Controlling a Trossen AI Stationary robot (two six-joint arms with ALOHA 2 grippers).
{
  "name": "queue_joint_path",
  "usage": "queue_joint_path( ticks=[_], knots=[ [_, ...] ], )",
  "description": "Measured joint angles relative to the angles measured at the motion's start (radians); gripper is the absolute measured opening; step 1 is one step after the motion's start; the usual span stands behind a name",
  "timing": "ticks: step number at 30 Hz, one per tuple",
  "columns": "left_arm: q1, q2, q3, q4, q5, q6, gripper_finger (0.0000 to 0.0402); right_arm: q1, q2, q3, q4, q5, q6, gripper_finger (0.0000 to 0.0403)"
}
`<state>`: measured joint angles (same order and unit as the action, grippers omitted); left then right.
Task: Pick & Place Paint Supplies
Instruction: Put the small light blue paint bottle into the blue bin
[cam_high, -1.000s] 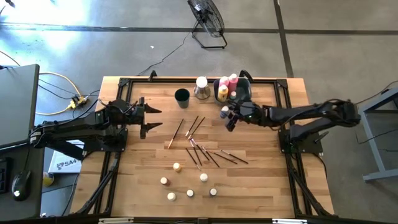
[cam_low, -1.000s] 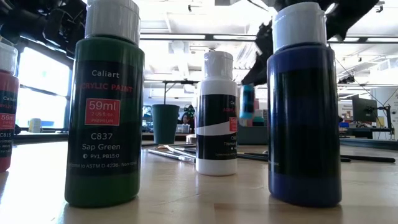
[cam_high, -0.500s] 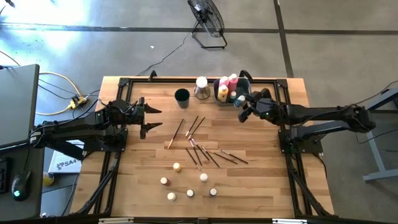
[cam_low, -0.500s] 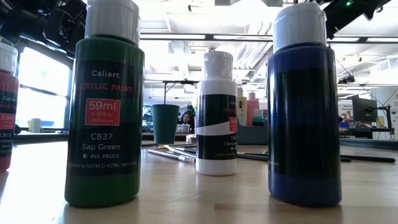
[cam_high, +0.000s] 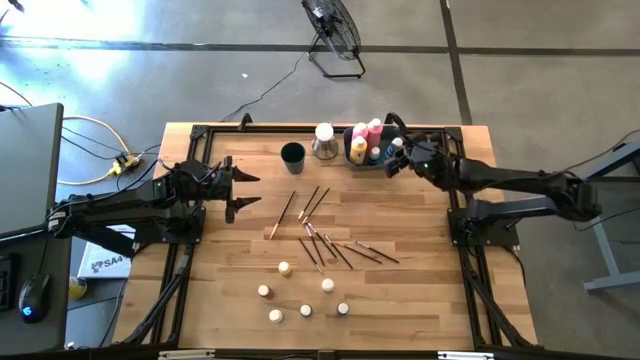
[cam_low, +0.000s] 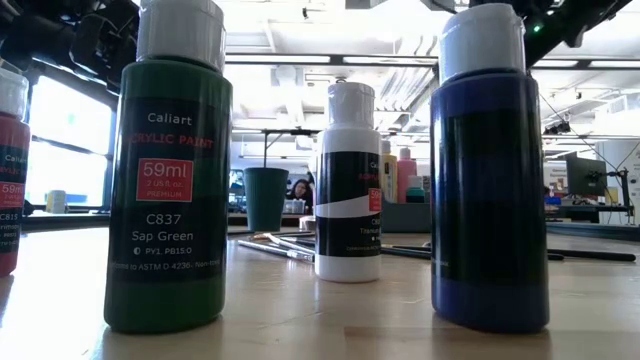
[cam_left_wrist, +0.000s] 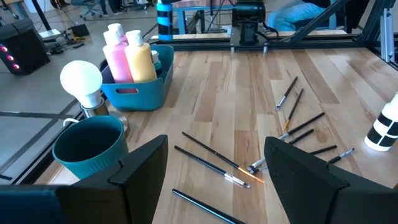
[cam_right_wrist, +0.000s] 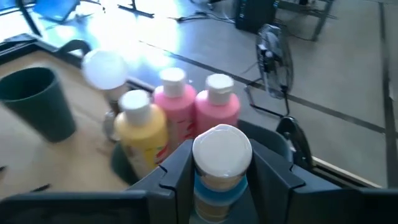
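A: What is the largest thing in play?

B: The wooden table (cam_high: 420, 290). At its far edge sits the blue bin (cam_left_wrist: 142, 93), which holds a yellow bottle (cam_right_wrist: 142, 134) and two pink bottles (cam_right_wrist: 176, 102), standing upright and packed close, probably so more will fit.

A: And the arms?

B: The left arm waits at the table's left side, its gripper (cam_high: 238, 188) with the fingers apart and nothing between them, facing the brushes. The right gripper (cam_high: 398, 158) is over the bin's right end. Its fingers are clamped on a white-capped bottle with a teal band (cam_right_wrist: 219, 168), held upright just beside the pink ones. That pose suits lowering it into the free space in the bin.

A: What else stands near the bin?

B: A dark green cup (cam_high: 292, 154) and a white bulb on a metal base (cam_high: 324, 138), both just left of the bin and outside it.

A: What remains loose?

B: The brushes (cam_high: 325, 235) lie scattered across the table's middle, several crossing one another. Nearer the front edge, small capped bottles (cam_high: 303, 292) stand well apart from the bin. Judging by that, most of the sorting is not yet done.
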<state>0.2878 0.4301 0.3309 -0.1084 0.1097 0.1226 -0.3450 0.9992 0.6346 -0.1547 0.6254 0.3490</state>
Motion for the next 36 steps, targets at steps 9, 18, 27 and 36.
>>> queue_joint_path(
  ticks=[9,18,27,36],
  knots=[
    [0.0,0.0,0.0,0.001,0.0,0.003,0.0264,-0.103,0.095,0.0,0.099,-0.075,0.007,0.0116],
    [0.0,0.0,0.0,0.001,0.001,0.003,0.0264,-0.164,0.236,0.0,0.213,-0.078,0.006,0.0114],
    [0.0,0.0,0.0,0.001,0.004,0.003,0.0264,-0.243,0.347,0.0,0.263,-0.078,0.025,0.0113],
    [0.0,0.0,0.0,0.001,0.004,0.003,0.0264,-0.288,0.423,0.0,0.336,-0.081,0.072,0.0116]
  ],
)
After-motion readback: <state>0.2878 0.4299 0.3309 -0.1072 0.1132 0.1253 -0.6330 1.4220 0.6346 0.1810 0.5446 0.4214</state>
